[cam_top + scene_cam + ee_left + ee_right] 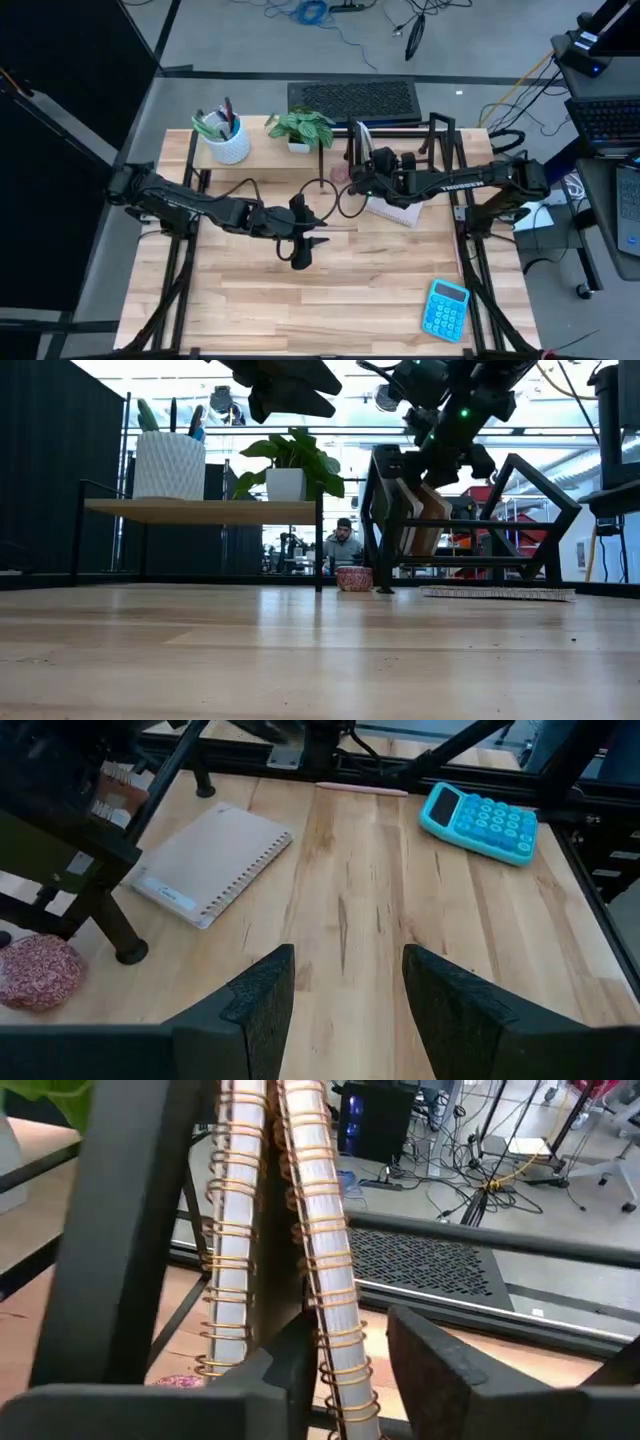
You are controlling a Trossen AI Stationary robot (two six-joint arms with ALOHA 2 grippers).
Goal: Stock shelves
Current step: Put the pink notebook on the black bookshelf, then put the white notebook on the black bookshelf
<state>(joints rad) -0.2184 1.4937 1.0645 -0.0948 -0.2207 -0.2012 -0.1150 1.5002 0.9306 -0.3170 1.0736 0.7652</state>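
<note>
Right tool at the black rack, notebooks standing in it; left tool idle at mid-worktop.

Black wire rack (400,150) sits upper centre-right in the high view, pale-wood riser shelf (262,142) to its left carrying a white pot of pens (225,138) and a potted plant (303,127). The right wrist view shows two spiral notebooks (325,1250) upright between dividers; right tool (350,1355) has narrow-spread fingers either side of the nearer spine, contact not clear. Low view shows a small red bowl (353,578) by the rack foot. Left wrist view shows left tool (345,985) parted moderately, holding nothing, above bare worktop (370,910), with a flat notebook (210,863) and blue calculator (478,821) beyond.
</note>
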